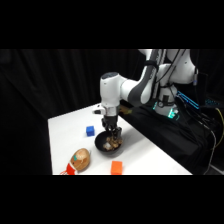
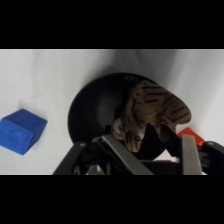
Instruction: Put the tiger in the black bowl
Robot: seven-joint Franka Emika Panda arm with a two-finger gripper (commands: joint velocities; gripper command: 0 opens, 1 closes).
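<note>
The gripper [image 1: 113,134] hangs directly over the black bowl [image 1: 101,146], which sits near the middle of the tabletop [image 1: 65,127]. The tiger [image 2: 150,112], a small tan figure with dark stripes, is between the opening jaws; in the wrist view the two fingers [image 2: 189,152] flank its lower body, but the jaws are no longer closed on the toy. The tiger is over the bowl's interior, at or just above the bowl floor; whether it touches the floor cannot be told.

Handling, as a judgement:
- The figure appears light and small, well within the span of the jaws.
- Its lumpy, rounded form suggests a moulded or soft-rubber toy: not fragile, possibly slightly yielding.
- The uneven surface offers few flat faces, so it may pivot between the fingers if taken near one end.
- The best hold is across the narrow middle of the body.
- Released from low over the bowl, it should settle without bouncing out; the shallow rim gives little margin for a higher drop.

Other items: a blue cube [image 1: 90,131] toward the back of the tabletop, an orange cube [image 1: 116,167] at the front edge, and a round tan object [image 1: 80,160] at the front left corner.
</note>
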